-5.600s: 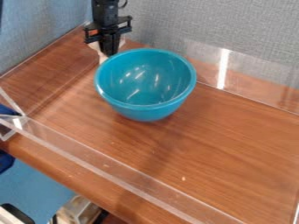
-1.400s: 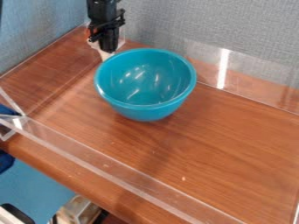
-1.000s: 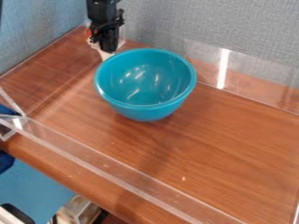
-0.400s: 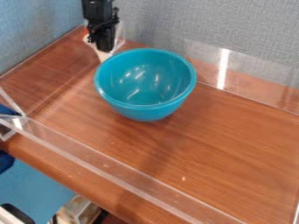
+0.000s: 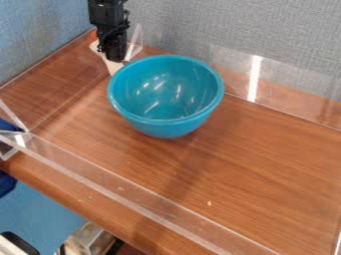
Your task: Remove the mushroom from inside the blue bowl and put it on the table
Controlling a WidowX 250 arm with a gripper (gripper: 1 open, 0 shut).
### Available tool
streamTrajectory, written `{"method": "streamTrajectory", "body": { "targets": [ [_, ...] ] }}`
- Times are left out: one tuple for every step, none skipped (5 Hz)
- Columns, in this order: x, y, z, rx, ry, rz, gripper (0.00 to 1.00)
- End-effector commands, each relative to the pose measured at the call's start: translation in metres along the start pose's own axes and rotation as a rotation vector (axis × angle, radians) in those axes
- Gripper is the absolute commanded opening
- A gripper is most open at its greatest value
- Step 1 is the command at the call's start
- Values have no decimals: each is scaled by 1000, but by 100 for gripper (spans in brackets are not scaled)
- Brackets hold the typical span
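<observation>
The blue bowl (image 5: 164, 95) stands on the table (image 5: 200, 169), left of centre toward the back. Its inside shows only glossy turquoise and glare, and I see no mushroom in it. My gripper (image 5: 114, 54) points straight down just behind the bowl's back-left rim, close to the rear wall, with its dark fingers together. A small pale patch (image 5: 98, 45) sits beside the fingers. It is too small to tell whether it is the mushroom, so I cannot see the mushroom for certain anywhere.
Low clear acrylic walls (image 5: 266, 75) edge the tabletop, and the front wall (image 5: 120, 184) runs across the near side. A grey-blue backdrop stands behind. Bare wood lies in front of and to the right of the bowl.
The gripper has rolled slightly about its own axis and edged a touch to the left along the back. The bowl has stayed put.
</observation>
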State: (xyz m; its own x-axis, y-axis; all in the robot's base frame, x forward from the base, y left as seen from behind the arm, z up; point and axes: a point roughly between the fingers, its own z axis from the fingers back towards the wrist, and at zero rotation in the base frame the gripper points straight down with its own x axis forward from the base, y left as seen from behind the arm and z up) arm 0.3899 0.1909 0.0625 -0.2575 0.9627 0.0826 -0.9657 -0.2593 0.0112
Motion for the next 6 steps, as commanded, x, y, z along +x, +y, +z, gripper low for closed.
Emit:
{"method": "streamTrajectory", "body": {
  "targets": [
    [14,2,39,-91,-23,78,0],
    [14,6,37,-86,-22,116,0],
    [16,9,33,-79,-23,160,0],
    [18,14,31,-73,-23,208,0],
    [22,19,27,-67,-25,251,0],
    [24,25,24,-61,-27,291,0]
  ]
}}
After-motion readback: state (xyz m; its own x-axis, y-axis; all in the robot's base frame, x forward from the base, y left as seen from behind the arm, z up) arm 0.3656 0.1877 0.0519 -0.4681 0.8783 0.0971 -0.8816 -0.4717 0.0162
